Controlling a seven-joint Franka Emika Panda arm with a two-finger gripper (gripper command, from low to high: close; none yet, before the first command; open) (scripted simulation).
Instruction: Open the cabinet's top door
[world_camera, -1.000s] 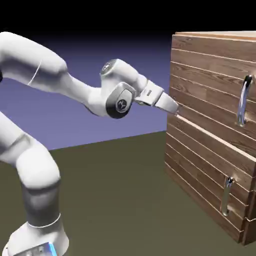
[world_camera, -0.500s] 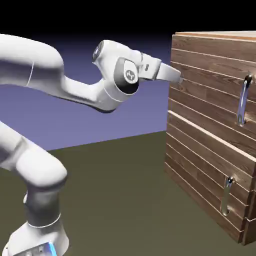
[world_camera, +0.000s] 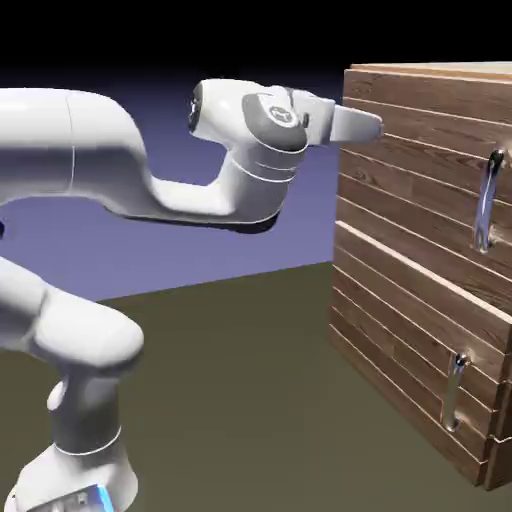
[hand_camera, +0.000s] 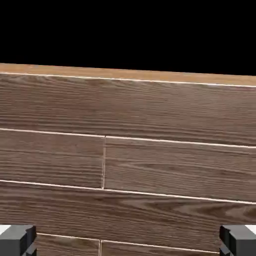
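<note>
- Brown wooden planks, laid horizontally, make up the cabinet, which fills the right side of the exterior view and stands on the dark olive table.
- On its front, the top door is the upper panel; it sits flush with the cabinet, so it is shut.
- A long curved silver handle runs upright near the right edge of that door, well apart from the robot's hand.
- Below it, a pale edge marks the seam to the lower panel, which carries a shorter straight silver handle.
- The gripper points horizontally at the cabinet's upper left part, level with the door's top planks; whether its tip touches the wood cannot be told from this angle.
- In the hand view, the two grey fingertips sit at the far left and far right of the bottom edge, spread wide with nothing between them.
- That view is filled by plank rows of the cabinet's front, with a thin paler strip as its top edge and black above; neither handle shows there.
- The white arm rises from the lower left, bends in a broad elbow and reaches right, in front of the blue-violet backdrop.
</note>
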